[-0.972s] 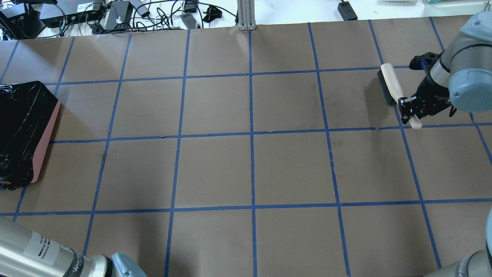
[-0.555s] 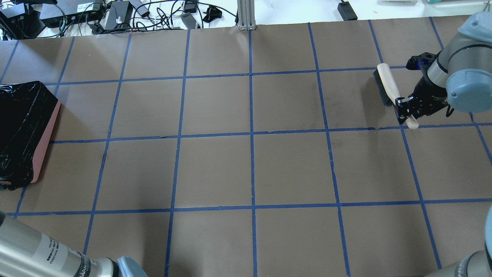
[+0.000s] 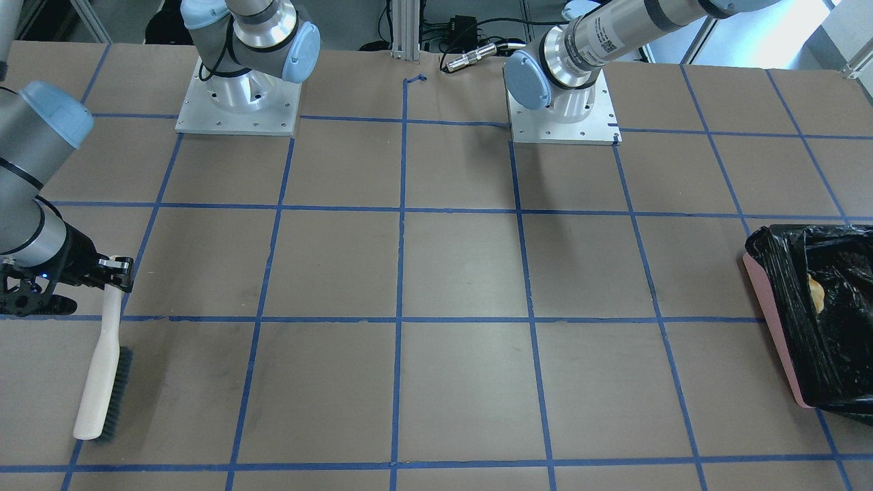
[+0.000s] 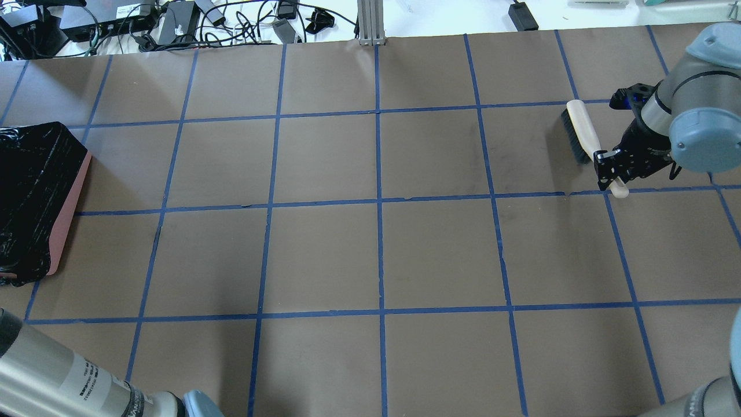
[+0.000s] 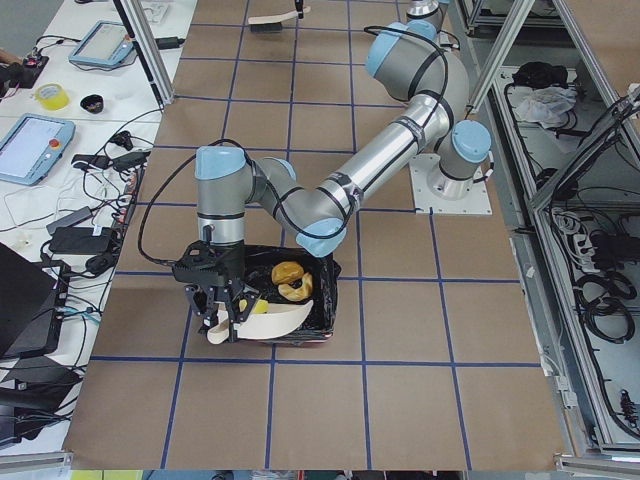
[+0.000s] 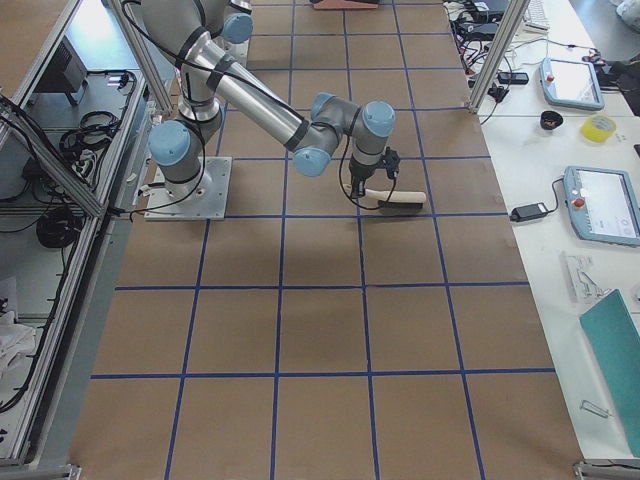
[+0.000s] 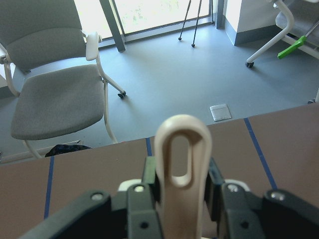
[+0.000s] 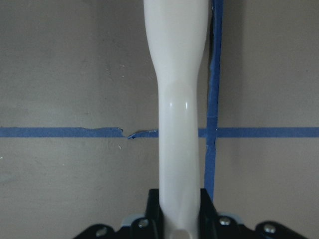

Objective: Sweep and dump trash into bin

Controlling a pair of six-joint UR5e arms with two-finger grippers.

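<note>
My right gripper (image 4: 612, 169) is shut on the handle of the beige hand brush (image 4: 580, 132), whose dark bristles lie at or just above the table at the far right; the handle fills the right wrist view (image 8: 182, 124). My left gripper (image 5: 225, 305) is shut on the beige dustpan (image 5: 282, 318), holding it tilted over the bin (image 5: 325, 300). Its looped handle (image 7: 182, 123) shows between the fingers in the left wrist view. The pink-sided, black-lined bin (image 4: 35, 191) holds the orange-brown lump (image 5: 288, 272), the cream crescent rind (image 5: 297, 291) and a yellow scrap (image 5: 256, 307).
Brown table paper with a blue tape grid (image 4: 379, 202). Cables and power bricks (image 4: 173, 23) lie beyond the far edge, with a metal post (image 4: 369, 23). Both arm bases (image 3: 235, 102) stand at the robot side. Tablets and tape rolls (image 5: 40, 140) sit on side benches.
My right gripper has shifted the brush slightly left and a little lower. The left arm's segment at the bottom left has slid a bit down and to the right.
</note>
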